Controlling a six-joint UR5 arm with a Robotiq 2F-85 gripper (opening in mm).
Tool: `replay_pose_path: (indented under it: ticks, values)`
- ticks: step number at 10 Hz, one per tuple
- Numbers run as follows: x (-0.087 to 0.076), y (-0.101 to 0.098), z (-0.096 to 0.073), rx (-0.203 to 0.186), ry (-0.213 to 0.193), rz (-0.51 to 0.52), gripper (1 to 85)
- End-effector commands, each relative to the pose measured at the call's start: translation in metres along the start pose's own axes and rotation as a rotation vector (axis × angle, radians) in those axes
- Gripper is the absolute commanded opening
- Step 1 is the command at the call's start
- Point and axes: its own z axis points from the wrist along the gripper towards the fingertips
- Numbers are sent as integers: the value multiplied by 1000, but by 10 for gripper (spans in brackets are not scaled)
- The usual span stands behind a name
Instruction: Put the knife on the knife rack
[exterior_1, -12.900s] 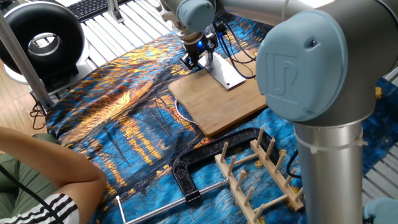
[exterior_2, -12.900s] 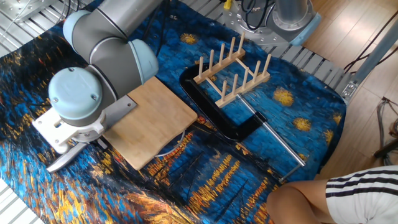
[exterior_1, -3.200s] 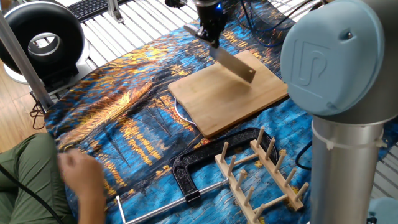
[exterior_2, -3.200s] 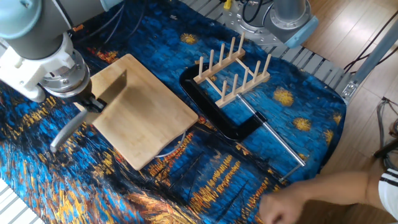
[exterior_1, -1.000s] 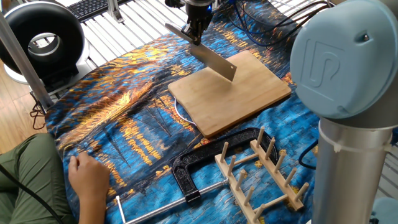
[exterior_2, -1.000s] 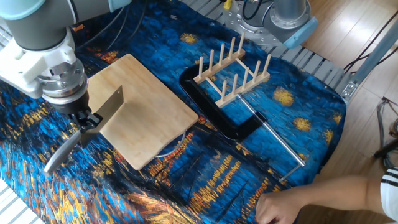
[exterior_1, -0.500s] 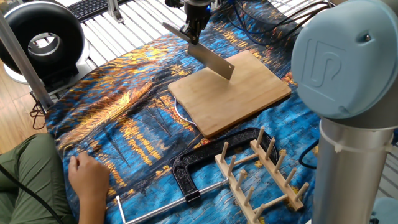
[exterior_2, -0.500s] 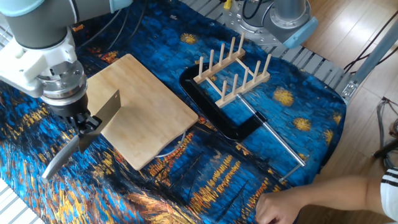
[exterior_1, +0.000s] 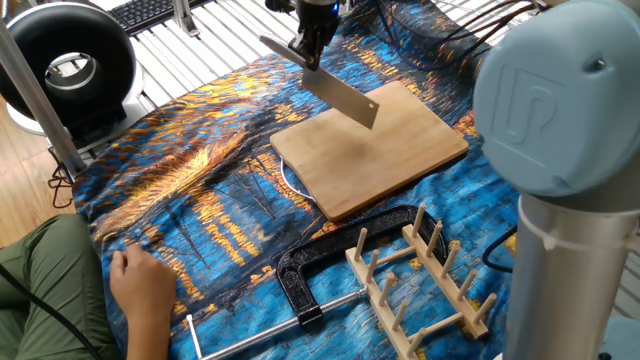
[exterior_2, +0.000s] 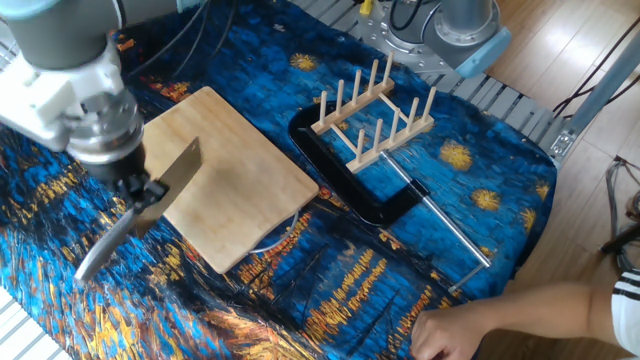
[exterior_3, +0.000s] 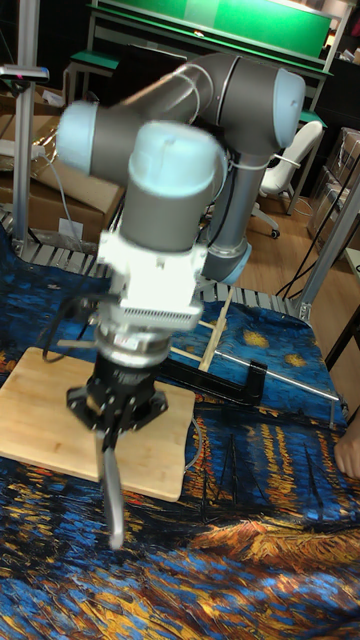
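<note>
My gripper (exterior_1: 310, 57) is shut on the knife (exterior_1: 345, 97) where the grey handle meets the broad silver blade. The knife hangs tilted in the air over the far left corner of the bamboo cutting board (exterior_1: 385, 155). In the other fixed view the gripper (exterior_2: 143, 193) holds the blade (exterior_2: 178, 172) edge-on over the board's left side, and the handle (exterior_2: 103, 248) slants down to the left. The tall view shows the gripper (exterior_3: 111, 430) with the handle (exterior_3: 113, 495) pointing down. The knife rack (exterior_1: 422, 282), light wood with upright pegs, stands empty to the right (exterior_2: 375, 112).
A black C-clamp (exterior_1: 320, 265) (exterior_2: 352, 185) with a long steel screw lies between board and rack. A person's hand (exterior_1: 142, 285) rests at the cloth's near edge (exterior_2: 455, 332). A black ring light (exterior_1: 65, 65) stands at the far left.
The gripper with the knife has shifted slightly, up and to the right in the other fixed view, and shows motion blur. The person's hand has stayed in place over the last second.
</note>
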Motion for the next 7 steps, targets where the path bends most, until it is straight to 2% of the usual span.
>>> replay_pose_path:
  ticks: [1, 2, 4, 5, 6, 7]
  values:
    - [34, 26, -52, -20, 63, 12, 10]
    - [46, 37, -67, -27, 82, -5, 10]
    - [60, 64, -87, -41, 83, -31, 10]
    - [64, 80, -87, -45, 85, -53, 10]
    - [52, 78, -72, -14, 77, -79, 10]
    - [30, 74, -51, -16, 71, -113, 10]
